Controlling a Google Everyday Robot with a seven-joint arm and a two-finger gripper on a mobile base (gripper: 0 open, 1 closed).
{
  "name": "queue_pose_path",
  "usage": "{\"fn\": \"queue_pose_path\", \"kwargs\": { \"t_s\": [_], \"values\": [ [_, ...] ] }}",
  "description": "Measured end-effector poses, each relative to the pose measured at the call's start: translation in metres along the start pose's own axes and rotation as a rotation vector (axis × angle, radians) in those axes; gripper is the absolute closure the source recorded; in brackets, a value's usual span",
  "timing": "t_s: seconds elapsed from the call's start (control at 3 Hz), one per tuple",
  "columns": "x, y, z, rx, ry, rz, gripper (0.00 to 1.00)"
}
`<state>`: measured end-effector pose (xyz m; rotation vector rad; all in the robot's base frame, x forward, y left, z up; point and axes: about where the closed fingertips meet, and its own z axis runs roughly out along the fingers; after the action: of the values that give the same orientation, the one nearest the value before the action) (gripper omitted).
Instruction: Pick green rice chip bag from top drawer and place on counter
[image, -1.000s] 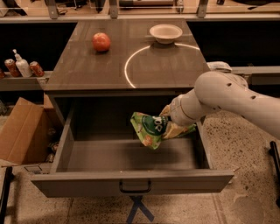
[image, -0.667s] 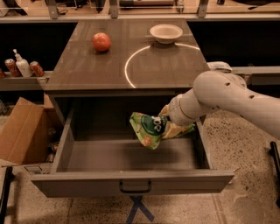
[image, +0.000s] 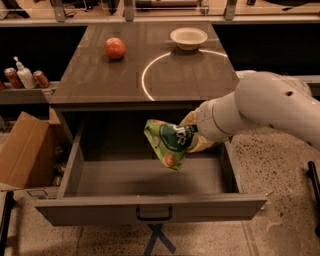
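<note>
gripper (image: 193, 138) is clamping the green rice chip bag (image: 167, 142) over the open top drawer (image: 150, 207)
its arm is reaching in from 3 o'clock; the bag is hanging above the drawer floor, with the counter (image: 100, 75) at 12 o'clock.

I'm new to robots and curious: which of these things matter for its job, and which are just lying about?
Job: green rice chip bag, gripper holding it above top drawer, counter.
Lying about: red fruit, white bowl, cardboard box, cans.
</note>
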<state>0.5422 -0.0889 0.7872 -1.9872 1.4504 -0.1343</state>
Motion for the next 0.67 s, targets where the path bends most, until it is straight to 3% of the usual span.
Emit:
{"fn": "queue_pose_path", "kwargs": {
  "t_s": [0.33,0.67],
  "values": [
    [-0.0187,-0.0207,-0.0411,0.098,0.018,-0.065,1.0],
    [-0.0179,-0.022,-0.0413,0.102,0.017,-0.064,1.0]
  ]
}}
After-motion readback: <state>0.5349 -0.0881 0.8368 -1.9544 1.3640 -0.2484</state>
